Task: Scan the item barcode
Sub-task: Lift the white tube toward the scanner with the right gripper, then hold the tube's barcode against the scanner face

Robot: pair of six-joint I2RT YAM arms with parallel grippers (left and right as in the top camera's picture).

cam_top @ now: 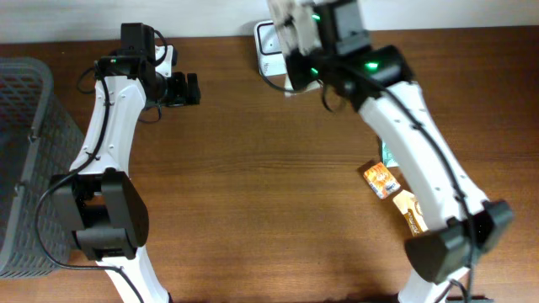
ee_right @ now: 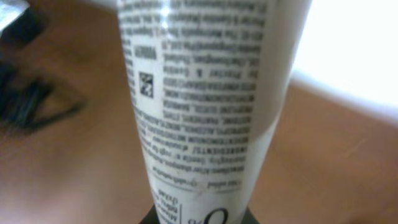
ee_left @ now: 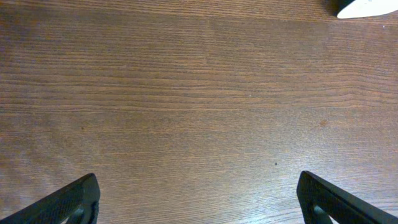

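Jaws of the right gripper (ee_right: 198, 219) are clamped on the narrow end of a white tube (ee_right: 199, 106), which is the item to be scanned. It is off the table, held in the air at the far edge. In the right wrist view the tube's long axis runs straight out from the jaws and widens away from them, and the face turned to that camera is covered in small print. A small square code (ee_right: 146, 84) sits on its left side. The print is too blurred to tell whether a striped barcode is on this face too. From overhead, the held tube hangs directly over, or just beside, the white scanner (cam_top: 268, 46) that stands against the back wall, so the coming move is probably a turn of the wrist, not a reach. The tube would be rolled about its long axis until the coded side faces the scanner window. Which way that window faces cannot be made out here. The left gripper (cam_top: 189, 88) hovers over bare wood, well to the left of the scanner, with its jaws wide apart and nothing between them. The right arm is therefore both the nearer one and the one carrying the item. Further out, two orange packets (cam_top: 381, 179) lie on the table (cam_top: 269, 168) beside the right arm, and a grey mesh basket (cam_top: 25, 126) stands at the left edge.
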